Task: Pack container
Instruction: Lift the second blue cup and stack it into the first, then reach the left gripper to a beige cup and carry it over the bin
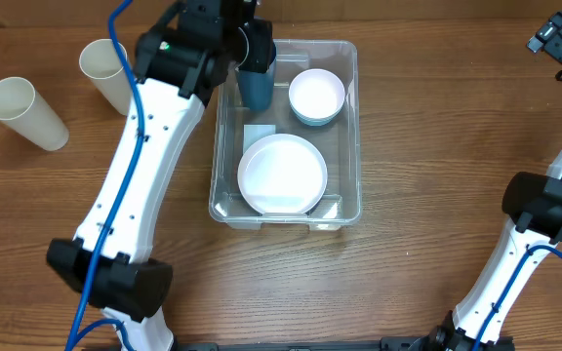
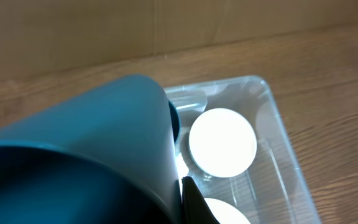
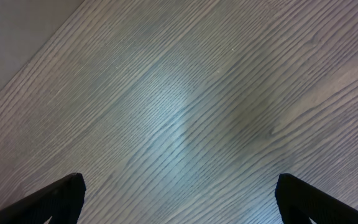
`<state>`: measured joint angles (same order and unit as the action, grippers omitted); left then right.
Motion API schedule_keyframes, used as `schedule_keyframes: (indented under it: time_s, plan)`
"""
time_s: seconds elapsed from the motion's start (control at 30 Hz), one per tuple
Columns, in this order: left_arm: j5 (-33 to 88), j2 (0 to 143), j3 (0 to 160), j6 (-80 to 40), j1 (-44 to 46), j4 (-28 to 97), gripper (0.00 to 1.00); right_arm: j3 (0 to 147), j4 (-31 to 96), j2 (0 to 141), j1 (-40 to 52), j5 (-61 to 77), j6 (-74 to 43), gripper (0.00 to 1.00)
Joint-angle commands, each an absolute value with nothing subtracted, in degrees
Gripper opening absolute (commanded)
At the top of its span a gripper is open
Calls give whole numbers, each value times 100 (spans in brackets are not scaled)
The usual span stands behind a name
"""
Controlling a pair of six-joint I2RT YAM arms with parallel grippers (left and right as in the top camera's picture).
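From the overhead view, the container (image 1: 349,146) stands on the wooden table (image 1: 437,117), near the middle and a little toward the far side. Inside it, a white plate (image 1: 282,175) lies in the near half and a white bowl (image 1: 317,96) sits in the far right corner. The left gripper (image 1: 250,51) is above the far left corner of the container, and its fingers are closed around a blue cup (image 1: 256,86) that reaches down into this corner. Two cream cups (image 1: 25,112) stand on the table to the left of the container, well apart from it. The right gripper (image 1: 557,41) is at the far right edge, away from everything. In the left wrist view, the blue cup fills the left side, one dark finger (image 2: 194,202) presses against its wall, and the bowl shows beyond. In the right wrist view, the two fingertips (image 3: 61,198) stand wide apart over bare wood and hold nothing.
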<state>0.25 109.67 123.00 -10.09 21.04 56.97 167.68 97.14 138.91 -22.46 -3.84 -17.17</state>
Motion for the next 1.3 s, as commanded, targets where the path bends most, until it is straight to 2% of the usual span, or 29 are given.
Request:
schedule_keyframes:
  time_s: [0.0,0.5,0.6,0.97,1.1,1.17,1.27]
  plan:
    - [-47,11013,12352,-899,2141,5577,4,16883,9699,13703,-2252,-443,-1763,100]
    - [-40,11015,12352,-899,2145,5693,4,16883,9699,13703,-2252,-443,-1763,100]
    - [-43,11015,12352,-897,2145,5631,24,16883,9699,13703,-2252,-443,-1765,100]
    - [-115,10973,12361,-902,2047,5422,35,16883,9699,13703,-2252,-443,-1763,100]
    - [-408,10495,12366,-1505,1223,5924,45,16883,9699,13703,-2252,-443,-1763,100]
    - [-412,10431,12366,-1500,659,5999,56,16883,9699,13703,-2252,-443,-1763,100]
    - [-508,10619,12346,-1503,-113,6064,62,16883,9699,13703,-2252,-443,-1763,100]
